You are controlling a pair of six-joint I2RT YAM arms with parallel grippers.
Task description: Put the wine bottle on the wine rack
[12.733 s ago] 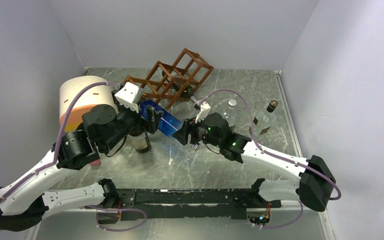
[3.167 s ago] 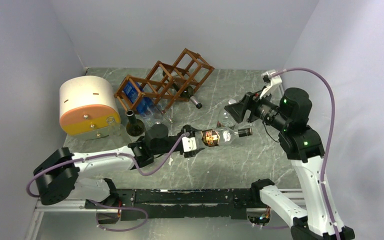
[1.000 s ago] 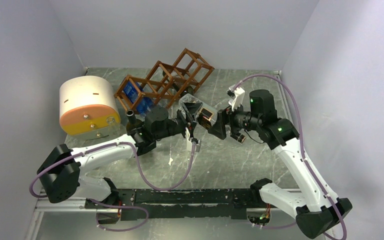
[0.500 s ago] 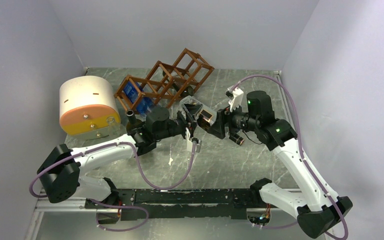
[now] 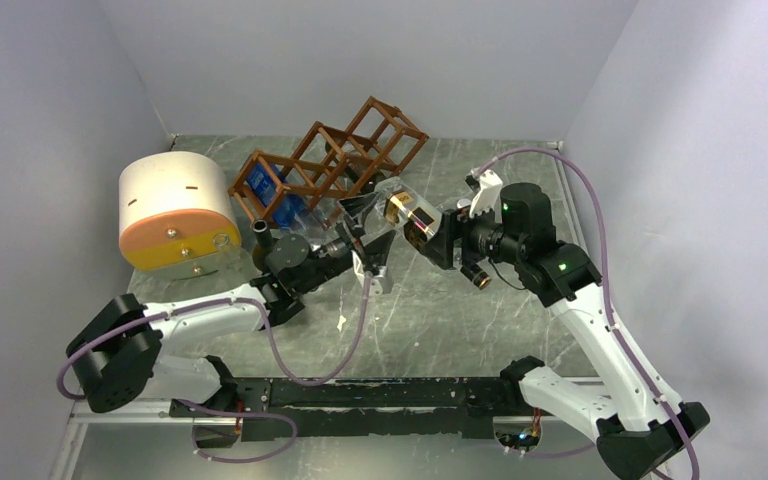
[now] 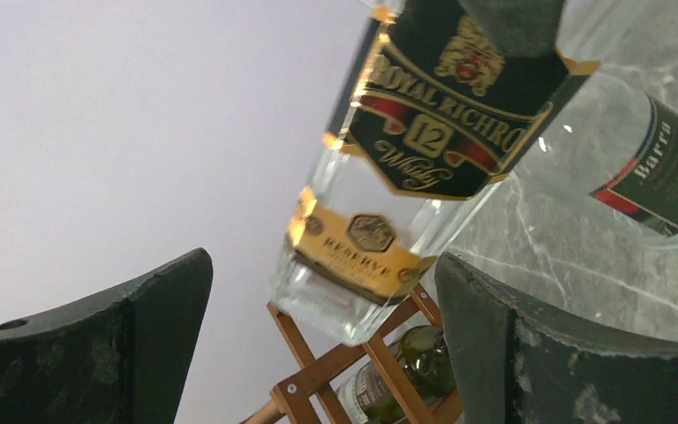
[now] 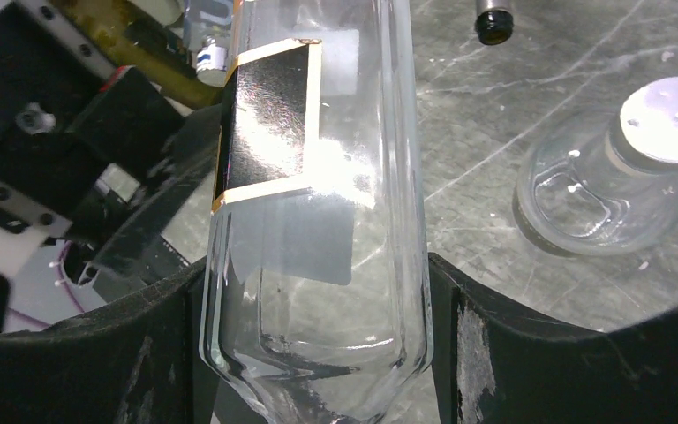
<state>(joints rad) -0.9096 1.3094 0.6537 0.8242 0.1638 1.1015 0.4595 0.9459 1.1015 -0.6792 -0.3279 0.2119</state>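
Right end effector (image 7: 316, 291): clenched on the bottle (image 5: 407, 212). Both fingers press the clear glass flanks below the black label, and I judge the hold to be near the shoulder.
Left end effector (image 6: 322, 274): released. The fingers stand wide, with a gap on each side of the bottle's base, and touch nothing.
Bottle: in the air over the worktop (image 5: 440, 320), tilted, with its base pointing towards the rack (image 5: 335, 160). It is near the rack's front but in no cell.
Rack: it sits skewed at the back of the worktop. A blue bottle (image 5: 265, 188) fills a left cell and a green bottle (image 6: 410, 349) lies in a low one.
Nearby: a clear flask (image 7: 613, 181) stands on the worktop just right of my grip. A cream-and-orange cylinder (image 5: 170, 210) sits well to the left.
Risk, slip: I have one grip on smooth glass with the heavy base hanging out, so I expect it could pivot or slide if I move sharply.
Risk, snag: the open left fingers flank the base, so pushing forward before they clear could knock the bottle askew.
Risk, rack: the frame looks light and angled. A base that meets a bar instead of an opening may shove the rack or jam.
Risk, cell: aiming at an occupied cell would strike glass on glass.
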